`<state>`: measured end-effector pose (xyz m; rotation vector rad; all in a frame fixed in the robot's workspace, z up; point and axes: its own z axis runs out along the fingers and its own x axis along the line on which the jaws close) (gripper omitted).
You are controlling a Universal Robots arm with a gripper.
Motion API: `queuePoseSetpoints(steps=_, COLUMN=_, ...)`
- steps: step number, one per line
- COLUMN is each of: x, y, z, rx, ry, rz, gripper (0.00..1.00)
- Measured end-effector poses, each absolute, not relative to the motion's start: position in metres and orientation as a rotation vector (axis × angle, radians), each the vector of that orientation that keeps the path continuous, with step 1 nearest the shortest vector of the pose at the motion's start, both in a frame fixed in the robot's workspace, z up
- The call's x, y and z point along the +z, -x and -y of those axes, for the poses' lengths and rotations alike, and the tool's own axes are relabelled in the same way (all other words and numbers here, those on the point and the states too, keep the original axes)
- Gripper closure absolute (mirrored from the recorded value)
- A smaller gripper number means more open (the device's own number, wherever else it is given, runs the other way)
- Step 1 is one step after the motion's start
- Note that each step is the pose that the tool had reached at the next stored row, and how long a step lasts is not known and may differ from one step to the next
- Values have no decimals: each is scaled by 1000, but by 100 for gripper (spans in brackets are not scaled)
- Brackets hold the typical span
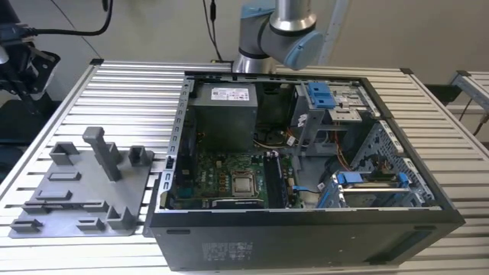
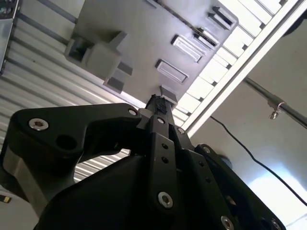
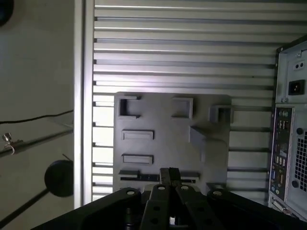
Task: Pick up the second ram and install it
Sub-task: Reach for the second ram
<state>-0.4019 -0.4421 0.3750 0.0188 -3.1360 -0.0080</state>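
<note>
My gripper [image 3: 169,173] hangs high above the grey fixture plate [image 3: 163,124], its two black fingers pressed together and shut, with nothing seen between them. In the second wrist view the gripper [image 2: 158,103] points at the plate's edge. A thin dark strip, the second ram [image 3: 139,178] seen edge-on, lies in a long slot of the plate, partly behind my fingertips. In the exterior view the second ram [image 1: 50,202] is a dark line near the fixture plate's [image 1: 77,189] front. The open computer case [image 1: 306,172] holds the green motherboard [image 1: 221,177] with its black slots [image 1: 275,183].
The fixture plate carries several raised grey blocks, among them a tall post [image 1: 99,150]. The slatted metal table [image 1: 130,97] ends near the plate at a bare rail [image 3: 81,96]. The arm's base [image 1: 279,40] stands behind the case. A cable [image 3: 38,117] runs below the table edge.
</note>
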Motion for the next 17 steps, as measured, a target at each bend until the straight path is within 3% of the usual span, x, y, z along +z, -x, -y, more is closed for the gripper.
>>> queuePoseSetpoints(steps=17, x=373, y=403, z=483, rx=-8, ry=-19, rz=3136, gripper=89)
